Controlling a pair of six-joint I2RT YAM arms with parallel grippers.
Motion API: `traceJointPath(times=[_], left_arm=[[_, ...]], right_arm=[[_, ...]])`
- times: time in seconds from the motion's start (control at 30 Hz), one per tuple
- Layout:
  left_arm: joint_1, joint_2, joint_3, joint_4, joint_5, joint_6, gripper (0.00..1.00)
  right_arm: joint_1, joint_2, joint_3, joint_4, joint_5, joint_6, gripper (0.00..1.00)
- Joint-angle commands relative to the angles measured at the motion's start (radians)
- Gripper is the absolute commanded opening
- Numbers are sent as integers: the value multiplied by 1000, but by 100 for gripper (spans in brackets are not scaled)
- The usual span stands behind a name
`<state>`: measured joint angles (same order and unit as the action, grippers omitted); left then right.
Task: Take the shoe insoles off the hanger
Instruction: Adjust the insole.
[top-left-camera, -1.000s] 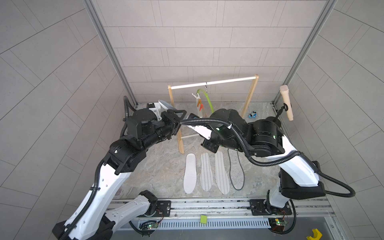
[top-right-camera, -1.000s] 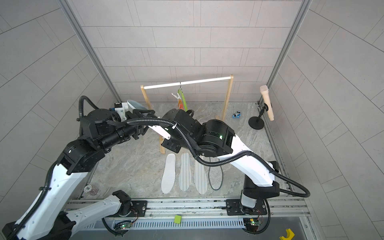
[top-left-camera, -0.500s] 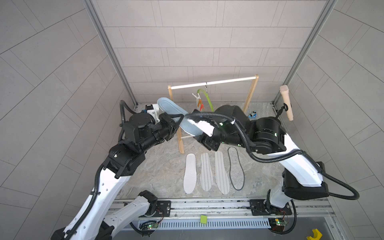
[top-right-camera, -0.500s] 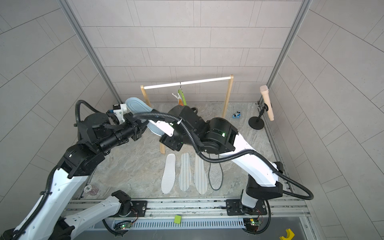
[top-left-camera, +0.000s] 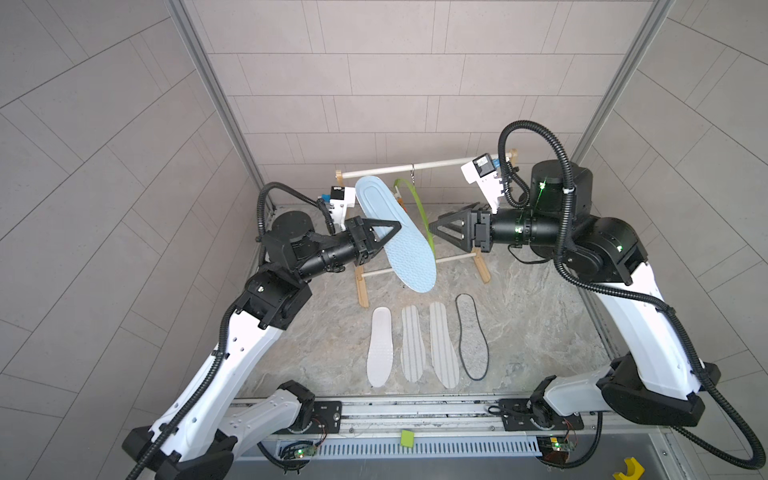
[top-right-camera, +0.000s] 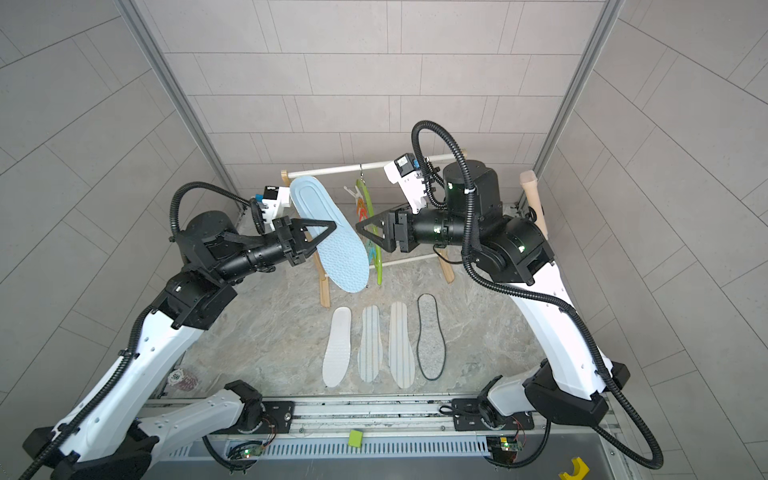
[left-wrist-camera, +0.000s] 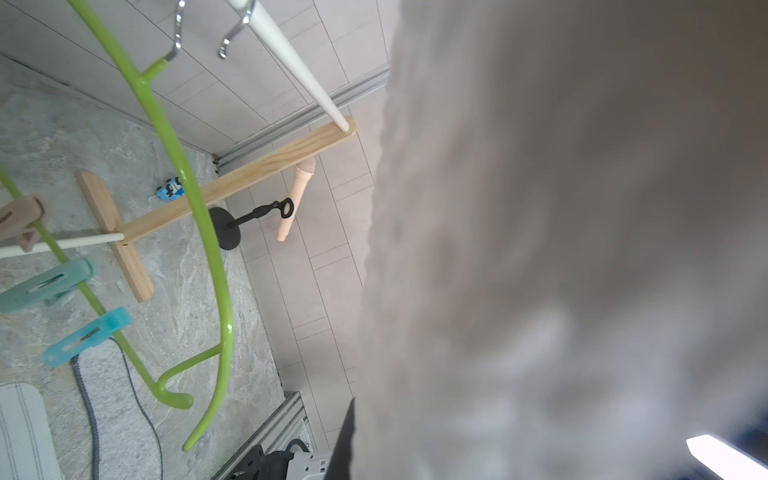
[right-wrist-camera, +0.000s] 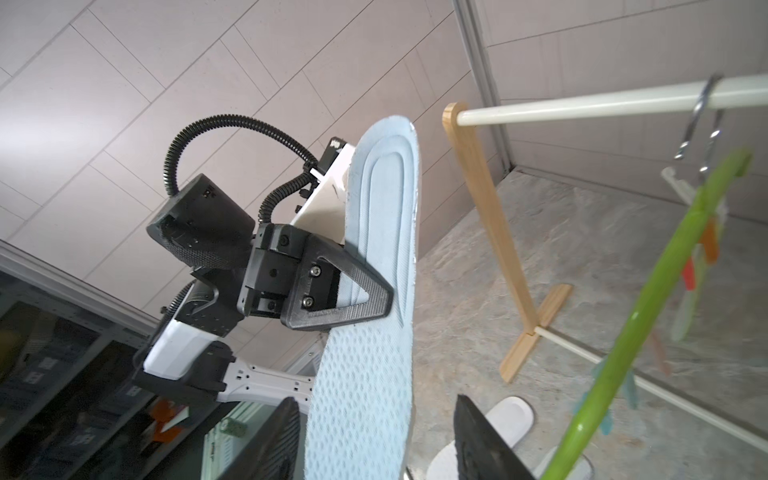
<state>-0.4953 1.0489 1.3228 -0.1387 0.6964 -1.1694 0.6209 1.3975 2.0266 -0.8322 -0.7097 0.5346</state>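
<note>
right wrist view has the left hand (right-wrist-camera: 374, 299) clamped on the long edge of the pale blue insole (right-wrist-camera: 370, 374), which hangs tilted in the air, clear of the lime-green hanger (right-wrist-camera: 650, 299). in a top view the right hand (top-left-camera: 436, 229) sits just beside that insole with its jaws apart and nothing between them. four lie flat in a row on the worktop (top-left-camera: 540, 324): a white dotted insole (top-left-camera: 380, 347), a grey-striped insole (top-left-camera: 412, 343), a second grey-striped insole (top-left-camera: 444, 343) and a black-edged grey insole (top-left-camera: 471, 336). so five look to be off, with the held one yet to be set down. the pegs (left-wrist-camera: 45, 286) shown in the left wrist view are bare; the hanger's other end is hidden, so whether one more is clipped there i cannot tell
</note>
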Motion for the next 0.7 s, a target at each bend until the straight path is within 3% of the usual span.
traceJointPath(times=[0.0, 0.07, 0.23, 0.37, 0.47, 0.5, 0.53, 0.63, 0.67], left_arm=[[7, 9, 42, 125, 100, -17, 0], [6, 18, 49, 142, 124, -29, 0], [7, 25, 54, 142, 137, -28, 0], [6, 26, 47, 143, 131, -24, 0], [6, 31, 46, 142, 124, -24, 0], [6, 32, 46, 144, 121, -23, 0], [6, 33, 45, 143, 117, -22, 7], [6, 35, 44, 143, 103, -17, 44], [6, 35, 44, 143, 95, -15, 70]], right_arm=[[-4, -21, -44, 84, -85, 93, 61], [-4, -22, -59, 86, -85, 100, 57], [-2, -15, -97, 131, -133, 146, 35], [-3, -27, -128, 184, -160, 183, 22], [-2, -39, -157, 235, -164, 219, 2], [-1, -41, -165, 253, -170, 234, 0], [-2, -43, -174, 269, -174, 249, 0], [-2, -55, -200, 309, -173, 276, 0], [-2, -62, -208, 313, -166, 276, 0]])
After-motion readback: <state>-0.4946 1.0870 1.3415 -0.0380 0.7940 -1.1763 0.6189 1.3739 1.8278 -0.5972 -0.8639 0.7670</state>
